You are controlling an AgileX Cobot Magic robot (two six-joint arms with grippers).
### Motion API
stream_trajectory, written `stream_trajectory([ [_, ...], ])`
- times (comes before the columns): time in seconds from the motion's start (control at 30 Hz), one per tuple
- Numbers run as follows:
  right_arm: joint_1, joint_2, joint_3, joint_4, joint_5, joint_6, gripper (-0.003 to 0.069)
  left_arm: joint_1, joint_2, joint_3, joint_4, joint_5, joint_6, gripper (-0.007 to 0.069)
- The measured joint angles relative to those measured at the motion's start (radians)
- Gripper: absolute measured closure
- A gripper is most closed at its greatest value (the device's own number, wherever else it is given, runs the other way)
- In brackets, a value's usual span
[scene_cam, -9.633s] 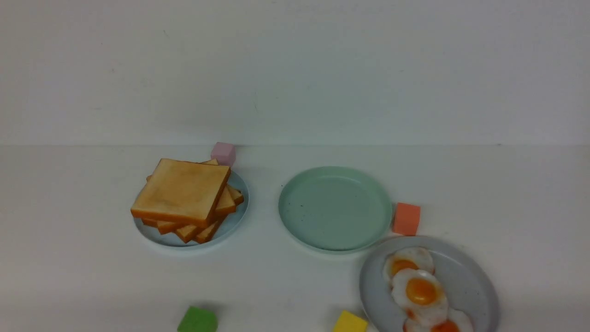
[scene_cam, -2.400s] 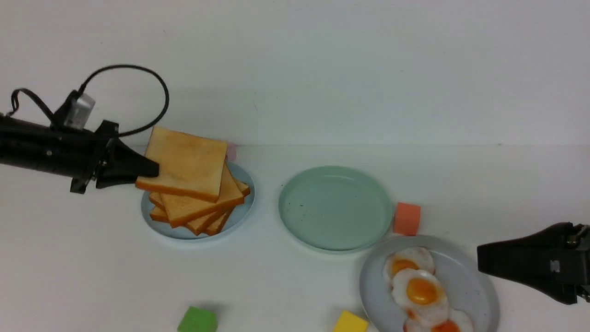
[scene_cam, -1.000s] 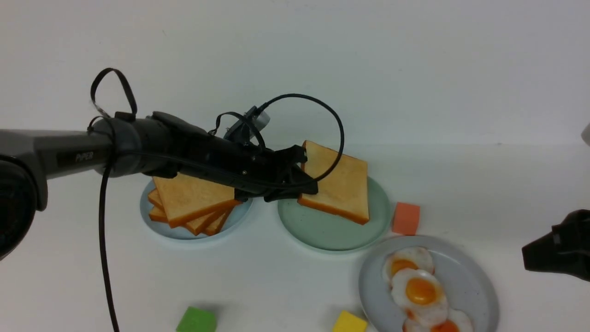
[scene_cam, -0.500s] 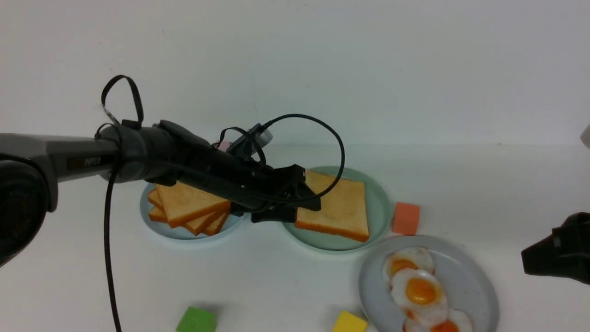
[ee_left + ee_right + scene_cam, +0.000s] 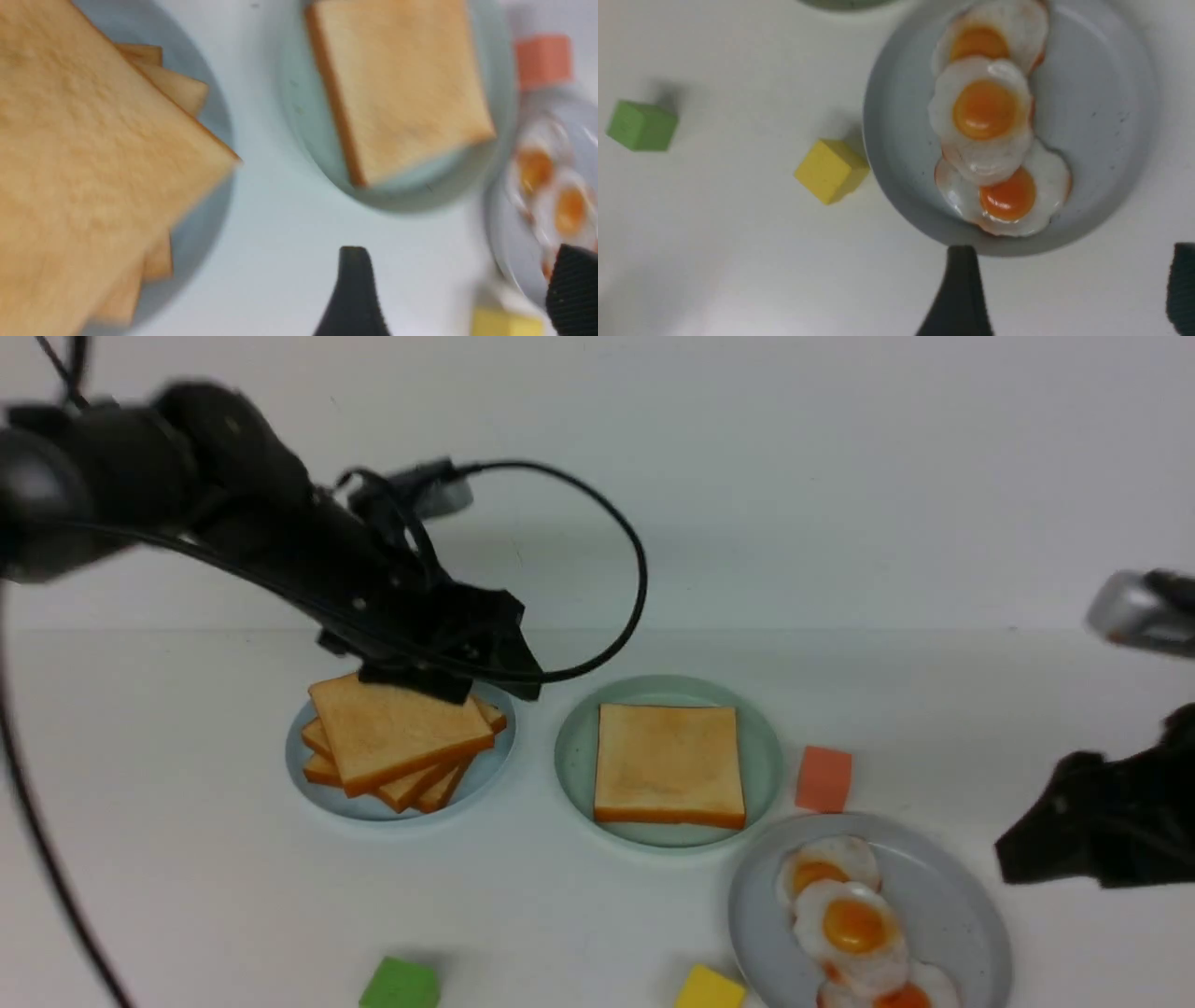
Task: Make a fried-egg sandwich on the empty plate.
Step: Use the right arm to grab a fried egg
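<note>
1. A round mint-green plate (image 5: 574,761) sits mid-table, with one square golden-brown toast slice (image 5: 668,761) lying flat on it.
2. The left gripper (image 5: 462,261) hangs raised by the near right side of a toast stack (image 5: 397,737) on a pale blue plate (image 5: 317,798) at left. Its jaws are spread wide and hold nothing.
3. The right gripper (image 5: 1073,266) has its jaws wide apart and holds nothing. It hangs just right of a grey speckled plate (image 5: 962,896) of fried eggs (image 5: 851,924), near right.
</note>
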State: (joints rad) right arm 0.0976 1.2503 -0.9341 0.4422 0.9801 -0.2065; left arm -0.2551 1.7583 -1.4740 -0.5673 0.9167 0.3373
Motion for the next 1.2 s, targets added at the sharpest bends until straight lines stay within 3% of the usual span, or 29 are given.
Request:
stream_trajectory([
  [0.17,0.066,0.102,-0.003,0.013,-0.074,-0.042,0.0077,-0.089,-0.185,0.104,0.014,0.003,0.009,0.0285],
  [0.3,0.072,0.205,-0.005,0.043,-0.17,-0.048,0.0093,-0.184,-0.329,0.242,0.013,-0.008,0.058,0.0543],
  [0.37,0.044,0.258,-0.006,0.094,-0.186,-0.077,0.0102,-0.21,-0.366,0.291,0.015,-0.008,0.068,0.0627],
  [0.7,-0.089,0.481,-0.006,0.411,-0.171,-0.517,0.0109,-0.368,-0.474,0.416,0.023,-0.019,0.195,0.0638],
  [0.9,-0.107,0.57,-0.008,0.537,-0.177,-0.641,0.0109,-0.409,-0.475,0.417,0.023,-0.032,0.196,0.0638],
  [1.2,-0.109,0.632,-0.018,0.573,-0.155,-0.665,0.0118,-0.411,-0.473,0.417,0.024,-0.04,0.191,0.0638],
])
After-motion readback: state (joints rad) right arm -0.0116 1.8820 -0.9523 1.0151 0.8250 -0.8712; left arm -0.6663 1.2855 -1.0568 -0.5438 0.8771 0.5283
